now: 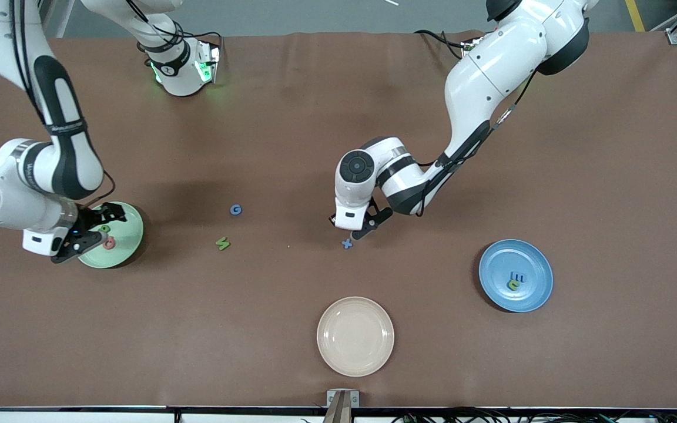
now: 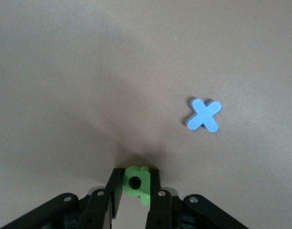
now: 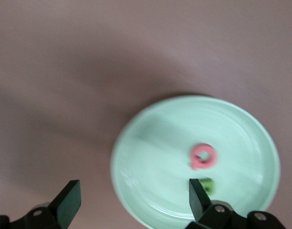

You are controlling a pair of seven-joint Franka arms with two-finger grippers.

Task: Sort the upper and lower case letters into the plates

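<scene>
A small green letter [image 2: 136,183] is clamped between the fingers of the left gripper [image 1: 355,230], as the left wrist view shows, and it is held over bare table just beside a blue x-shaped letter [image 1: 347,243]. The held piece appears to carry a round hole and a short stem, so it is judged to be a lower case letter, though its exact shape cannot be told. To do this step well, the grip should be kept firm and level while the letter is carried, the blue x should be cleared so that it is not swept aside, and the piece should be brought low over the chosen plate before the fingers are parted, since so light a piece could bounce or slide off a shallow rim. The blue plate [image 1: 535,267], nearer the camera toward the left arm's end of the table, is seen to hold a blue E [image 1: 517,277] and a green letter [image 1: 513,285]. The right gripper [image 1: 83,235] is held with its fingers spread apart and empty over the mint green plate [image 1: 130,235], where a pink letter [image 1: 109,242] and a green one [image 1: 104,228] lie. A blue G [image 1: 235,210] and a green S [image 1: 223,243] are left on the table between the arms, and the cream plate [image 1: 355,336] is not part of the sorting.
</scene>
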